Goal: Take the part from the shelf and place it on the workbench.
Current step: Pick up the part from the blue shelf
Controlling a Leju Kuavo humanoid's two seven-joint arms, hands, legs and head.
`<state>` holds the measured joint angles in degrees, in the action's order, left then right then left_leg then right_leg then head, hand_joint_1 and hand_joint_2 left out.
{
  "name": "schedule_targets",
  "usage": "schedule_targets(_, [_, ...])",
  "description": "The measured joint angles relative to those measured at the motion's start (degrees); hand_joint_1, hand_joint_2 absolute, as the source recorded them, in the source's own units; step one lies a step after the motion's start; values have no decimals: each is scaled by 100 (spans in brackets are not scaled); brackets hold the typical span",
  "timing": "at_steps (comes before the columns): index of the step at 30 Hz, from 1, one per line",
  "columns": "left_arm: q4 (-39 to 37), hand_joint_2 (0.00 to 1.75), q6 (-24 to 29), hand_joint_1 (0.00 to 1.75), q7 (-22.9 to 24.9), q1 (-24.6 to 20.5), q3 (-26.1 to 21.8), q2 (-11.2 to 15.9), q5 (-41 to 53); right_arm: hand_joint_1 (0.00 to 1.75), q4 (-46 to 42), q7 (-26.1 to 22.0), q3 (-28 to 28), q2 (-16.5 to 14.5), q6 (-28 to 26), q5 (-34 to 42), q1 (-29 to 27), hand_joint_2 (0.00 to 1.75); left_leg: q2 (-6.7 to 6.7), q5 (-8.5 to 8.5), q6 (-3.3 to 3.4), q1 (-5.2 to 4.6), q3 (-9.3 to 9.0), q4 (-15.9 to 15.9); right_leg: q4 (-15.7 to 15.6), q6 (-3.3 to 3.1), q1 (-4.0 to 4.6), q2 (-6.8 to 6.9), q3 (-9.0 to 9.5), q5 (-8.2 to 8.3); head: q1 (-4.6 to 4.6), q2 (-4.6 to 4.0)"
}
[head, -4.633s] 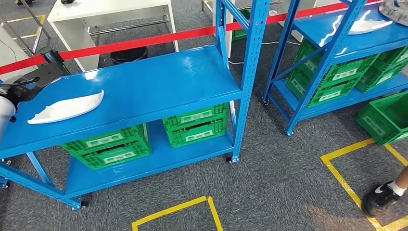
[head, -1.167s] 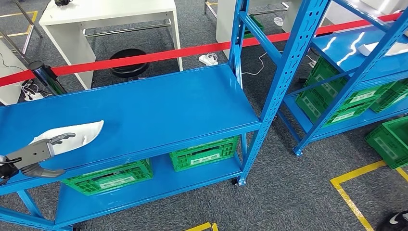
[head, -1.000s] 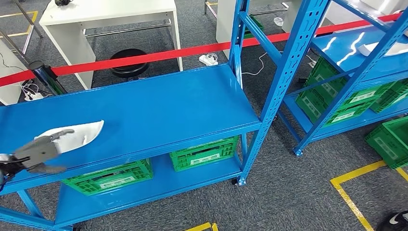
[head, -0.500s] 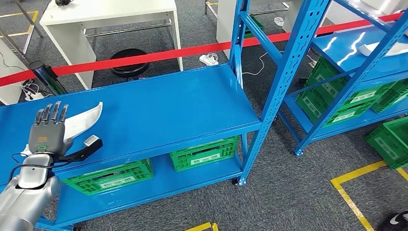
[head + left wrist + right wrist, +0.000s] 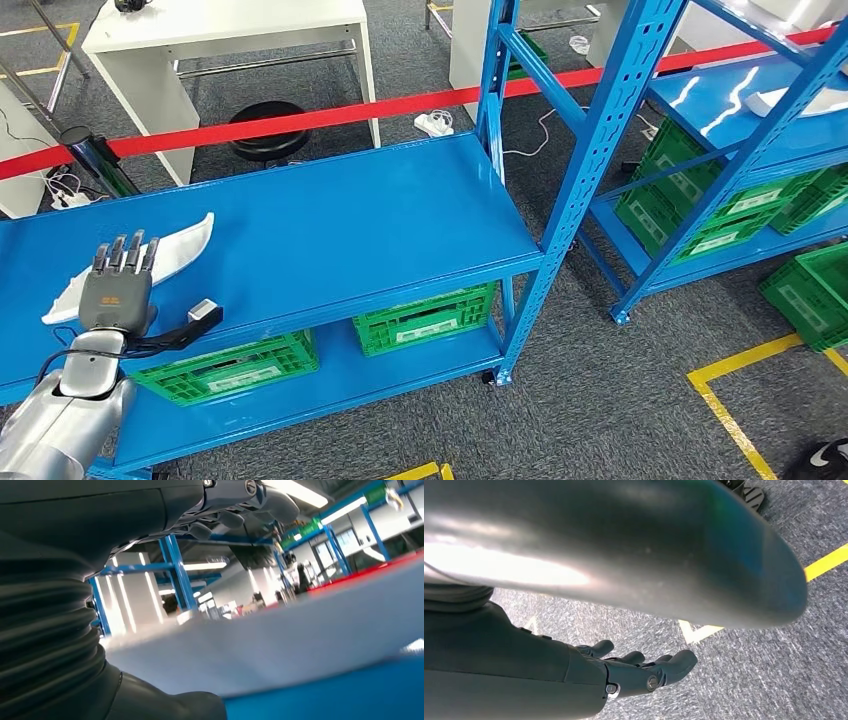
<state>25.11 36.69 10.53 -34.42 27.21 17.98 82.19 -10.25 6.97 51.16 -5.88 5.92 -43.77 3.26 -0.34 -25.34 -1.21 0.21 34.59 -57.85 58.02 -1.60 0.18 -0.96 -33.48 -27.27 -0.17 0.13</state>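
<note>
The left hand (image 5: 118, 292) is hovering over the front of the shelf (image 5: 330, 215), palm down, fingers straight and spread, thumb sticking out to the side, holding nothing. Its fingertips are lying over the far edge of the part (image 5: 150, 260), a long white curved shell that is resting on the shelf's top board toward its left end, one tip pointing up and away from the robot. From the left wrist view the part (image 5: 300, 640) is showing as a pale blurred surface just under the fingers; whether they are touching it I cannot tell. The right hand (image 5: 634, 672) is hanging by the robot's side over the carpet, fingers loosely extended and empty. To do this grasp well, I would judge, the hand is needing to come down so the fingers are reaching over the shell's far edge while the thumb is sliding under the near one, closing near the middle of its length; a grip out at one end is likely to let the thin shell tip or slip on the glossy board. Below the top board green crates (image 5: 420, 320) are sitting on the lower board. Farther back a red tape (image 5: 300, 112) is running across, and beyond it a white desk (image 5: 220, 20) is standing, the likely drop spot.
</note>
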Motion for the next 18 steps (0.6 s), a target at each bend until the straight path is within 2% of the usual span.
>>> schedule_targets(5, [-209,175,-418,0,-291,-119,-127,-30,-244,0,0,5,7,0,0,-1,-4,0,-2,0,0,0,-1,0,0,2,-2,3,3,-2,1,1])
schedule_targets(9, [-311,175,-1195,0,-423,-321,-233,-91,-407,0,0,16,14,0,-4,1,-3,0,-6,-2,2,0,-11,1,0,9,-4,9,17,-7,0,1])
schedule_targets(10, [-335,175,-1416,9,-441,-380,-258,-109,-437,0,0,15,15,-1,-4,1,-2,0,-7,-3,3,-1,-16,1,0,10,-4,10,24,-8,0,1])
schedule_targets(13, [-412,175,-1977,140,-454,-541,-305,-140,-532,0,0,-4,16,-2,11,-8,-1,0,-7,-6,5,-1,-34,4,0,12,-5,9,42,-11,1,1])
schedule_targets(14, [-445,175,-2126,175,-451,-582,-326,-140,-569,0,0,-15,16,-2,27,-16,-2,0,-6,-6,5,-1,-39,4,0,12,-5,8,46,-11,1,1])
schedule_targets(18, [-598,175,-2674,175,-402,-713,-447,-89,-750,0,0,-44,16,0,110,-72,-4,0,-5,-5,3,-1,-46,6,1,12,-2,6,51,-11,0,0])
